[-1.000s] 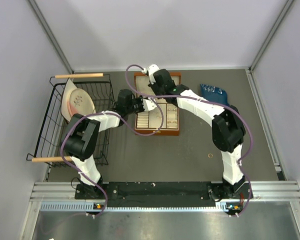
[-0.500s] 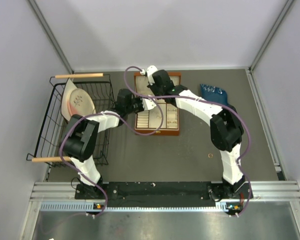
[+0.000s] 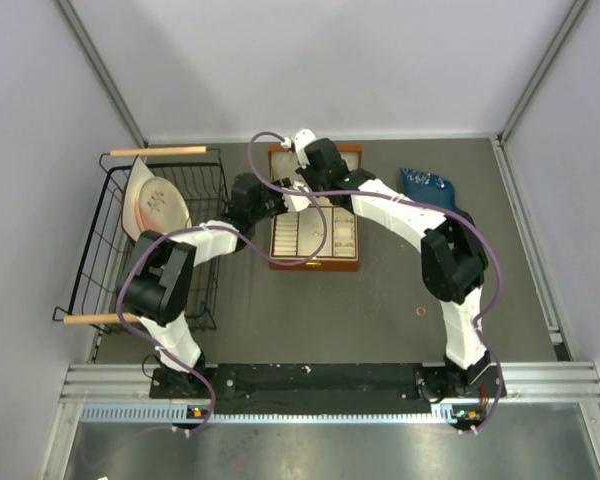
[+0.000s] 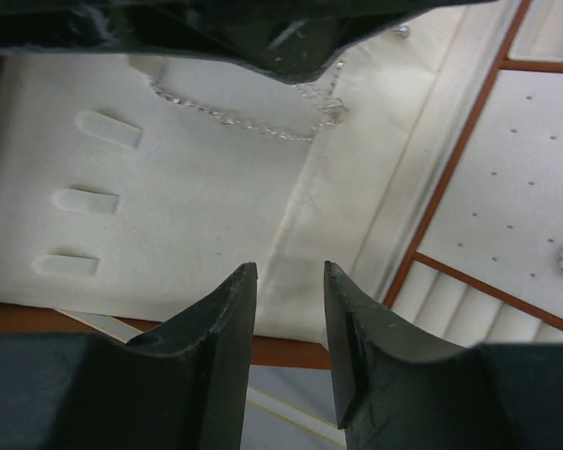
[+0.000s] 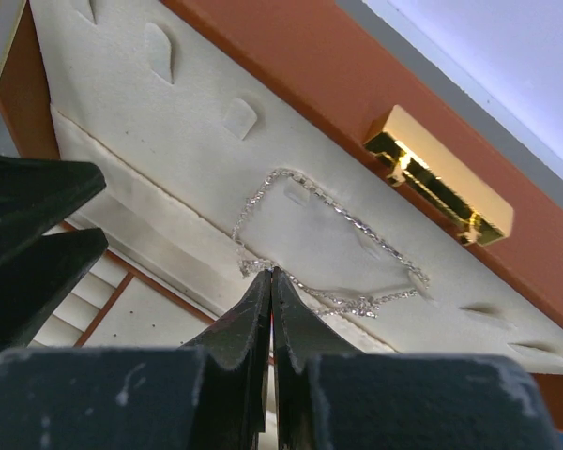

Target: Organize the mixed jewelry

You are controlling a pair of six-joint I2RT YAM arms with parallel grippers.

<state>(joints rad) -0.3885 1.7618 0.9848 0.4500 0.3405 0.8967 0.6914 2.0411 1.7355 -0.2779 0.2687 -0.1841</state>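
Forward, inward: left arm (image 3: 215, 238) and right arm (image 3: 395, 210); left claw (image 4: 289, 281) slightly agape, right claw (image 5: 270, 277) tight together.

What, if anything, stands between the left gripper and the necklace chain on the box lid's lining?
Nothing visible: only bare cream lining lies between the left gripper and the chain. The shut right gripper hangs over the chain from beyond.

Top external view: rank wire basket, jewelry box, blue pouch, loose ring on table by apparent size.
1. wire basket
2. jewelry box, partly covered by the arms
3. blue pouch
4. ring, by far the smallest
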